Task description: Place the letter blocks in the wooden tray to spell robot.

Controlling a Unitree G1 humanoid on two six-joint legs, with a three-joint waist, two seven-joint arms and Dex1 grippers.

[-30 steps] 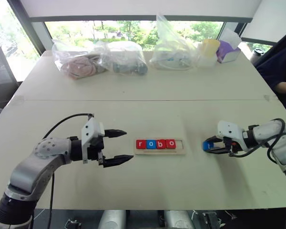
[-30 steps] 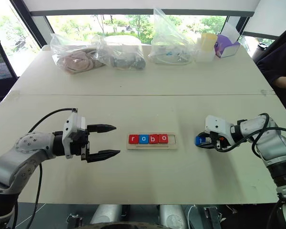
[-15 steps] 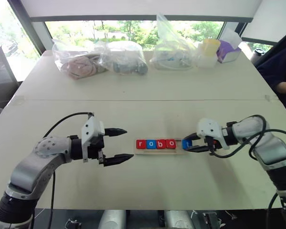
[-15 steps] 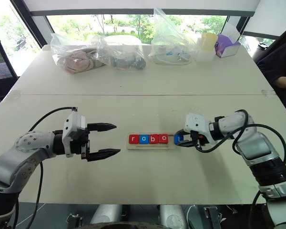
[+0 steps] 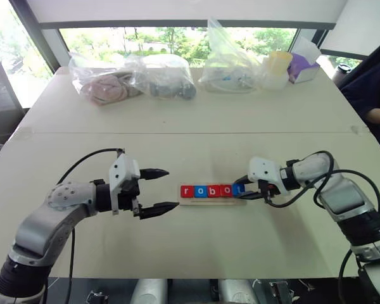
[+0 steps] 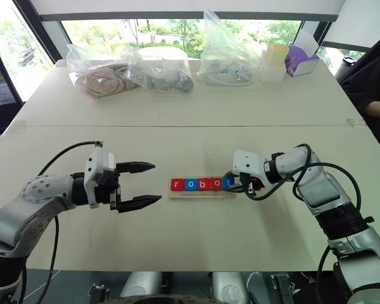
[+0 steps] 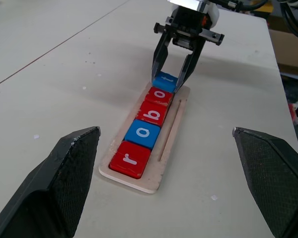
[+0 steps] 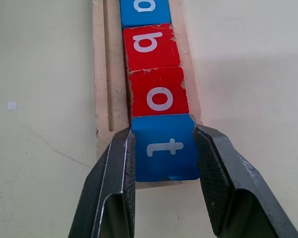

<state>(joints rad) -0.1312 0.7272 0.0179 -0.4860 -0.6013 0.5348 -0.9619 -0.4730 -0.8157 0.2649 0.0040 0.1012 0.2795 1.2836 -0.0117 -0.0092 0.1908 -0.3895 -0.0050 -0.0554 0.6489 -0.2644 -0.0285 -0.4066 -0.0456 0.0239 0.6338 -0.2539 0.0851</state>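
Right gripper [image 8: 164, 148] jaws clenched on blue t block [image 8: 165, 147], block between jaws at free end of wooden tray [image 7: 170, 130], touching red o [image 8: 158, 97]. Best: seat flat, flush, then release. Left gripper [image 5: 159, 189] jaws released, apart.

Last tile at the tray's end

On the desk [image 5: 196, 240], the right gripper [image 5: 242, 190] pinches a blue tile [image 5: 239, 189] at the right end of the wooden tray [image 5: 212, 201], beside four letter blocks [image 5: 206, 190]. The left gripper [image 5: 158, 189] hangs spread wide left of the tray, apart from it.
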